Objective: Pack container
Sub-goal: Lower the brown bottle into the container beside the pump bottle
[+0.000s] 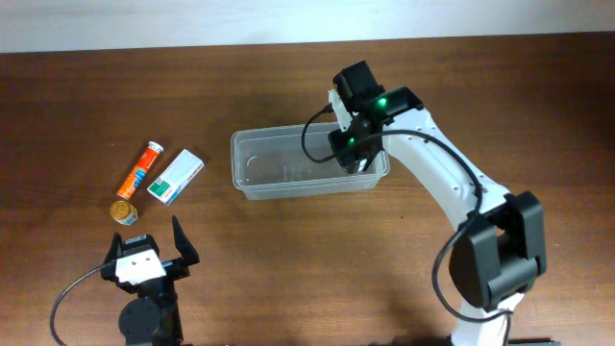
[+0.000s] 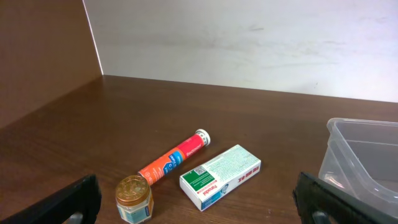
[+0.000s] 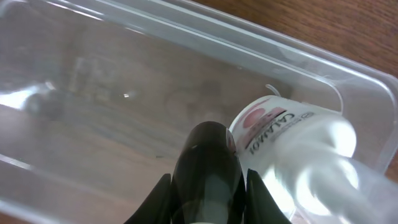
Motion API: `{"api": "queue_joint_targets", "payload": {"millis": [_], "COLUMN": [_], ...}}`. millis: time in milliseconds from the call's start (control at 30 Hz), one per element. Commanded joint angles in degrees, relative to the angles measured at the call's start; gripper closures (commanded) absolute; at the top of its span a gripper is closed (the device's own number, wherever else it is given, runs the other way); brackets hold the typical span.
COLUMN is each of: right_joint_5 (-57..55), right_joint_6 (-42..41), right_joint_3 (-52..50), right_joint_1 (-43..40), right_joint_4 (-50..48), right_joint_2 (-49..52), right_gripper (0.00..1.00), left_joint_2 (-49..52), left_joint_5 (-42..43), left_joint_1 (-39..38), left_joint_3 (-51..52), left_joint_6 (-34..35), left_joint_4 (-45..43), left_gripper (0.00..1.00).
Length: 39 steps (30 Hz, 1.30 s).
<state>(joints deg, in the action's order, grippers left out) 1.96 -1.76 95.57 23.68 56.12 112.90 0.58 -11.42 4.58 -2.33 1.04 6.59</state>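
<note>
The clear plastic container stands mid-table; it also shows in the left wrist view and the right wrist view. My right gripper is inside its right end, shut on a dark rounded bottle held above the floor. A white lotion bottle with a pink label lies in the container beside it. My left gripper is open and empty near the front left edge.
Left of the container lie an orange tube, a white-and-green carton and a small jar with a gold lid. The jar is just ahead of my left gripper.
</note>
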Motion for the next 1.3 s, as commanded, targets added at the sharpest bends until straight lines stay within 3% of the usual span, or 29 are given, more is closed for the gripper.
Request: {"api": "queue_joint_targets", "payload": {"millis": [0, 767, 900, 1267], "right_joint_5": [-5.9, -7.82, -7.82, -7.85], "right_joint_6": [-2.21, -10.8, -10.78, -10.78], "right_joint_3": [1.07, 1.07, 1.07, 1.07], "right_joint_1": [0.28, 0.31, 0.31, 0.31], "right_joint_4": [-0.5, -5.88, -6.05, -6.08], "right_joint_2": [1.64, 2.78, 2.78, 2.78], "right_gripper": [0.81, 0.78, 0.68, 0.66], "left_joint_2": [-0.28, -0.28, -0.28, -0.24], "left_joint_5": [-0.39, -0.39, -0.39, -0.42], "left_joint_1": [-0.24, -0.24, -0.24, -0.24], "left_joint_3": [0.48, 0.48, 0.48, 0.48], "left_joint_6": [-0.9, -0.9, -0.9, -0.9], "left_joint_4": [-0.15, -0.15, -0.15, -0.15], "left_gripper": [0.01, 0.01, 0.01, 0.01]}}
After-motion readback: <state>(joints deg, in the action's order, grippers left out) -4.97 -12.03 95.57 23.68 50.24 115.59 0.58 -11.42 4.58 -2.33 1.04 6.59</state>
